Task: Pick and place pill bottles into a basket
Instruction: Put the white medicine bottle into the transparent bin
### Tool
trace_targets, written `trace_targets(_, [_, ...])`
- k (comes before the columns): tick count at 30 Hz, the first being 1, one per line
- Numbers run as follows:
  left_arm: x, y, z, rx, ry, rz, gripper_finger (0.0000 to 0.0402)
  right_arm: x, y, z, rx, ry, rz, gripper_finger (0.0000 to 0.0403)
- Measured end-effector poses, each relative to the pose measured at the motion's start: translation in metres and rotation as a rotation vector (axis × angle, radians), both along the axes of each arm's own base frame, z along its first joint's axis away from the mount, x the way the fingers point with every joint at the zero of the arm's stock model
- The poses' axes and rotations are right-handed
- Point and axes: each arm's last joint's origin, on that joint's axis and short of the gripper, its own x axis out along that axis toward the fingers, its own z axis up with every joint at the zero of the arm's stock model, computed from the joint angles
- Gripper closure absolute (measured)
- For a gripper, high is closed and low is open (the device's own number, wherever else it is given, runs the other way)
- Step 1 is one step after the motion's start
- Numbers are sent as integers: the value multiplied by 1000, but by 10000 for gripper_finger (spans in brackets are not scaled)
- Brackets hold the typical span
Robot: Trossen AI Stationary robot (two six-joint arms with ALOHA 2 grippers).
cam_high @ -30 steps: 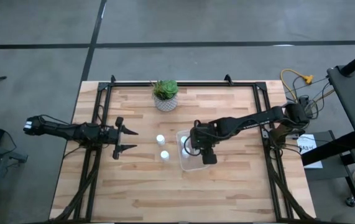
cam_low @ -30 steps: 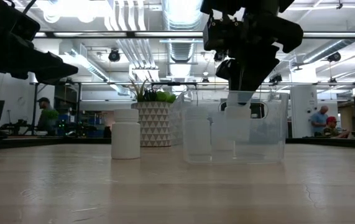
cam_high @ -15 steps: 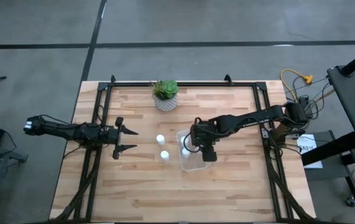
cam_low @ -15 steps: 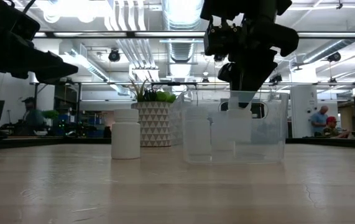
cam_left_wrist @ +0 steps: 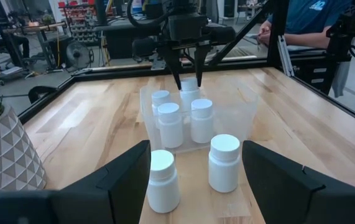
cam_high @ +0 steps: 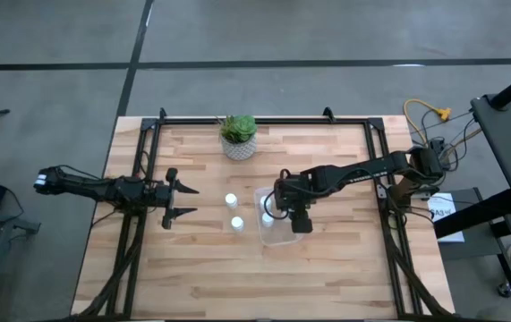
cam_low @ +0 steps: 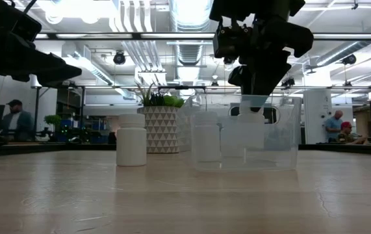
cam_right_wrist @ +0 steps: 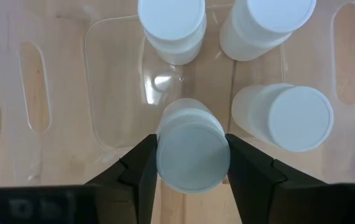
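Bright, even overhead lighting; ceiling lights [cam_low: 191, 13] flare in the low view, silhouetting the arms. Glare glints on the basket [cam_right_wrist: 158, 84] floor.

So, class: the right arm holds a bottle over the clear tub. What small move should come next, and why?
Probably lower a little further, then open: the right gripper holds a small white capped pill bottle upright over bare floor of the clear rectangular plastic tub, beside three bottles already inside.

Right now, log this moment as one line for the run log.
right gripper: shut on pill bottle, inside clear tub | in tub: three bottles | on table: two | left gripper: open, waiting
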Motion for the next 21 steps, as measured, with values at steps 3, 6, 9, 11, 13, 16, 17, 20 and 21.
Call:
trace_targets(3, [0,0,0,0,2,0,166,0,0,0,0,-1,3,256])
trace_targets(6, [0,0,0,0,1,0,166,0,0,0,-1,-1,9,256])
trace_targets(9, [0,0,0,0,2,0,166,0,0,0,-1,-1,12,256])
trace_targets(11, [0,0,0,0,1,0,166,0,0,0,-3,-1,19,256])
trace_targets(13, [0,0,0,0,3,0,166,0,0,0,-4,-1,22,256])
trace_targets(16, [0,0,0,0,3,0,166,0,0,0,-4,-1,20,256])
trace_targets(17, [0,0,0,0,4,0,166,0,0,0,-3,-1,20,256])
trace_targets(20, [0,0,0,0,4,0,166,0,0,0,-1,-2,15,256])
trace_targets(21, [0,0,0,0,4,0,166,0,0,0,0,-5,13,256])
